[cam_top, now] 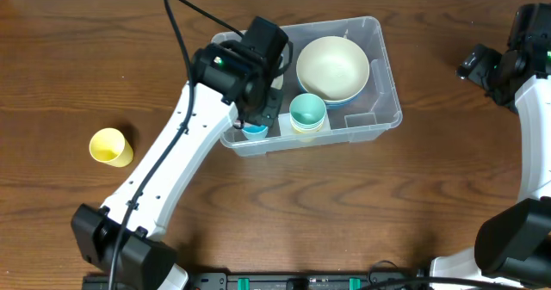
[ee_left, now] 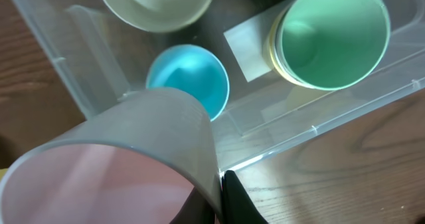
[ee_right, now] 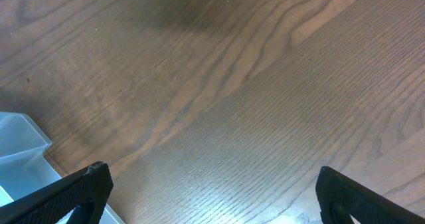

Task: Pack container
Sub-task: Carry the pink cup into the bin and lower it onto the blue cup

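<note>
Far to the left, a yellow plastic cup (cam_top: 110,146) stands upright on the brown wooden counter (cam_top: 413,204), well apart from everything else. The white left arm (cam_top: 176,161) reaches up from the near edge toward the middle. Its left gripper (cam_top: 258,114) hangs over the near-left corner of the large clear plastic rectangular container (cam_top: 386,109).

From the left wrist camera the left gripper is clenched on the wall of a pale pink plastic cup (ee_left: 119,164), one dark finger (ee_left: 232,197) on the outside of the cup. The cup is tilted, its mouth towards the camera.

The container sits on the counter a little right of centre. Inside it:

- A small blue cup (ee_left: 189,78) stands upright in the near-left corner, just below the held cup.
- A mint-green cup (cam_top: 307,112) is beside it, nested in a pale yellow one.
- A round cream bowl (cam_top: 333,66) fills the far right part.

At the far right, the right gripper (ee_right: 212,174) hovers above bare counter with its fingers spread wide, grasping nothing. One corner of the container shows at the lower left edge of its view.
</note>
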Action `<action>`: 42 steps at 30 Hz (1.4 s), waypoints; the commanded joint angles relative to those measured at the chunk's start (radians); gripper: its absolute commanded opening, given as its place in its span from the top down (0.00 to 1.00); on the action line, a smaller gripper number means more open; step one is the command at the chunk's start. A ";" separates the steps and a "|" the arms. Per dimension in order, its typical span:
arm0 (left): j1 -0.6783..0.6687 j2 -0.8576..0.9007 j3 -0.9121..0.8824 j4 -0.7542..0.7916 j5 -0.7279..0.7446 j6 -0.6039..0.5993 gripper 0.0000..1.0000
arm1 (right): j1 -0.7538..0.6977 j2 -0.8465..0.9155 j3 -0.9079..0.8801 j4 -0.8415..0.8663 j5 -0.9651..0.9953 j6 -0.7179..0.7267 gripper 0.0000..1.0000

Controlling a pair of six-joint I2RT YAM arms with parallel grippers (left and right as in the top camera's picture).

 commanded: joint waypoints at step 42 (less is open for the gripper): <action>-0.014 0.010 -0.188 0.235 -0.003 0.006 0.94 | -0.005 0.000 0.003 -0.002 0.004 0.014 0.01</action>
